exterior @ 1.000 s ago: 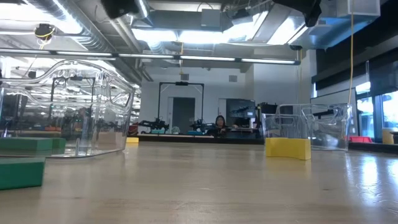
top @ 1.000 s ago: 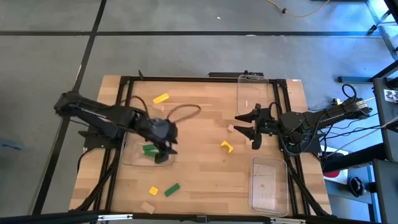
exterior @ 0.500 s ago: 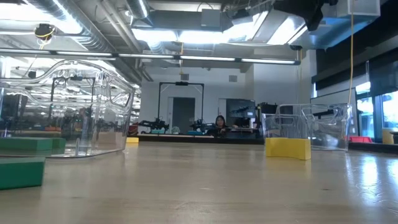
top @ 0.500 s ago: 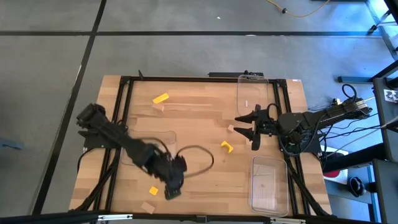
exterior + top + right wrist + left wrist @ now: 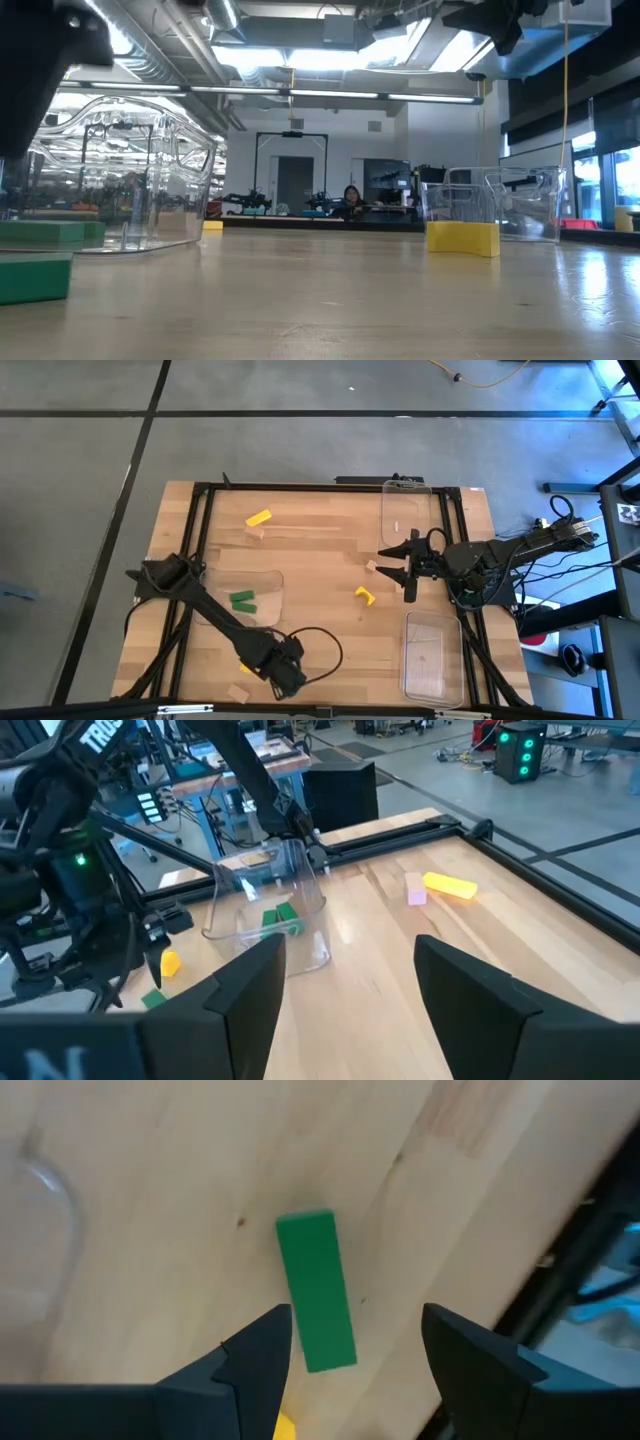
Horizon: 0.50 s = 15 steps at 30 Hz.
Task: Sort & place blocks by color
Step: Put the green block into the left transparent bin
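My left gripper [image 5: 283,676] hangs open near the table's front edge, pointing down. In the left wrist view a green block [image 5: 316,1292] lies flat on the wood under my left gripper [image 5: 355,1322], partly between the fingers and untouched. Two green blocks [image 5: 242,600] lie in a clear tray [image 5: 262,582]. Loose on the table are a yellow block [image 5: 258,518], a tan block [image 5: 257,532], another tan block [image 5: 370,566], a yellow block [image 5: 364,596] and a tan block [image 5: 237,694]. My right gripper [image 5: 404,567] waits open, raised at the right.
Two more clear trays stand at the right, one far [image 5: 405,510] and one near [image 5: 432,652]. A black frame rail [image 5: 185,550] runs along the table's left side. A small yellow piece [image 5: 285,1428] lies beside the green block. Bare wood lies mid-table.
My left gripper has swung from over the tray with the green blocks toward the table's near edge and come down over the loose green block, rolling its wrist on the way. The green blocks in the tray stay put.
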### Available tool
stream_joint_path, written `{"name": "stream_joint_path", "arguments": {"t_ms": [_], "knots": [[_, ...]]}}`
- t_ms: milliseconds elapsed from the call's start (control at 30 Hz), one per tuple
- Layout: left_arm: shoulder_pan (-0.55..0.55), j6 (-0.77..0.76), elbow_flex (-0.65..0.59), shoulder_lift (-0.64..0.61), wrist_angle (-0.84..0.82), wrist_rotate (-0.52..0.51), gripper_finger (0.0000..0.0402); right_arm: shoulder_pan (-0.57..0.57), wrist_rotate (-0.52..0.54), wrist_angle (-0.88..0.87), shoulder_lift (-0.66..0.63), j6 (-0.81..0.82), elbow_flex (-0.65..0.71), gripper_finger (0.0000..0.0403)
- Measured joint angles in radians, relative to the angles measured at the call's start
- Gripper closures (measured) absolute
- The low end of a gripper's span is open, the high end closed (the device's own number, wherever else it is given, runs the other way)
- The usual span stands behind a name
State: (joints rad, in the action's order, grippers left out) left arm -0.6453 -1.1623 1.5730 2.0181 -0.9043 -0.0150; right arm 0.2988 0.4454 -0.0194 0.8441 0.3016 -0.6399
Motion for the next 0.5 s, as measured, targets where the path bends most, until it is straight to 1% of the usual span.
{"name": "stream_joint_path", "arguments": {"t_ms": [267,500], "knots": [[0.007,-0.1,0.0,0.056,-0.004,-0.007,0.0186,0.0,0.026,-0.013,0.0,0.0,0.0,0.0178],[0.005,-0.146,0.0,0.058,-0.004,-0.087,0.0186,0.0,0.033,-0.011,0.0,0.0,0.0,0.0178]]}}
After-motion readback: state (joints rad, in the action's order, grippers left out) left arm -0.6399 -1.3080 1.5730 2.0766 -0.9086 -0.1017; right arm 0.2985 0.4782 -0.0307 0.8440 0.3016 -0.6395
